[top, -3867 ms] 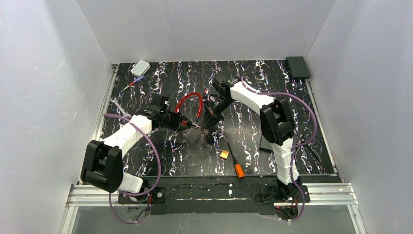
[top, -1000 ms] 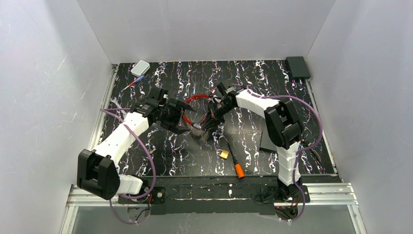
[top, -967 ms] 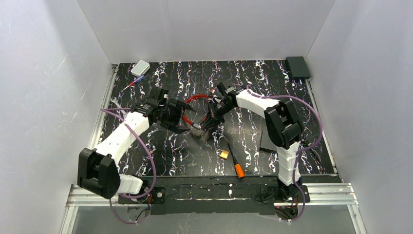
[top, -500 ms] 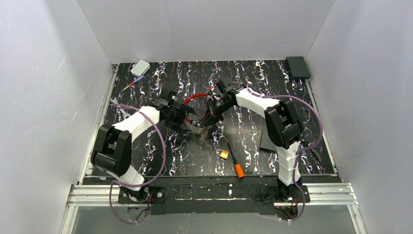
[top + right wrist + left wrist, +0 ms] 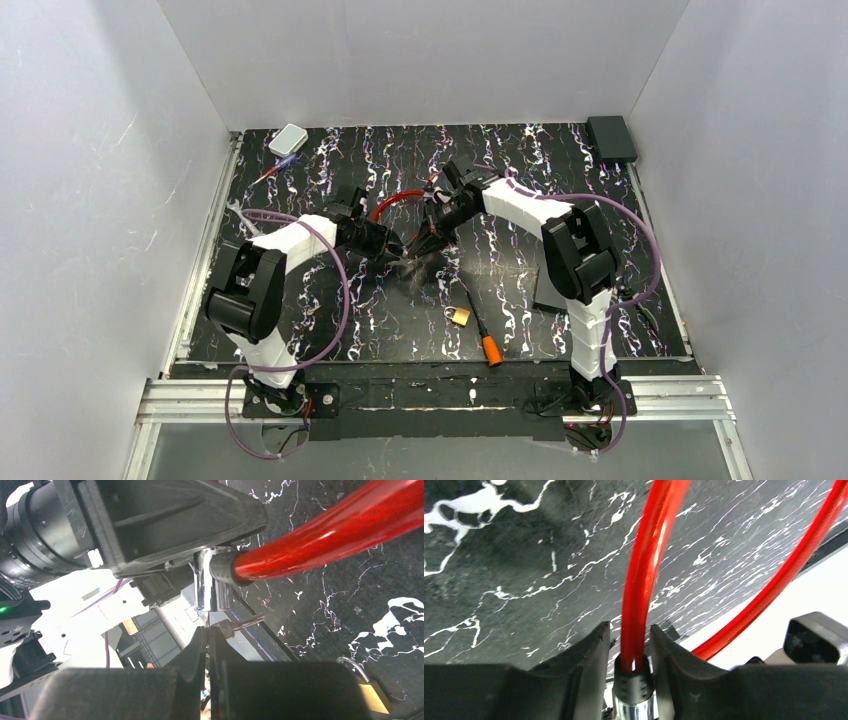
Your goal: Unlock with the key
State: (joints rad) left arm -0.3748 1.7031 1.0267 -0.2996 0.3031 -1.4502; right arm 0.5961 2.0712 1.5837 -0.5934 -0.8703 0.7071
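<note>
The left hand (image 5: 629,630) is closing on the red cable lock's black collar, fingers still slightly open on either side. The right hand (image 5: 207,632) is pinched tight on the key (image 5: 243,623), held just under the lock's chrome barrel (image 5: 212,590), over the middle of the bench (image 5: 560,180).

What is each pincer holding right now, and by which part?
The left pincer holds nothing firmly yet, but is closing on the red cable lock at its black collar; the right pincer pinches the key by one end.
</note>
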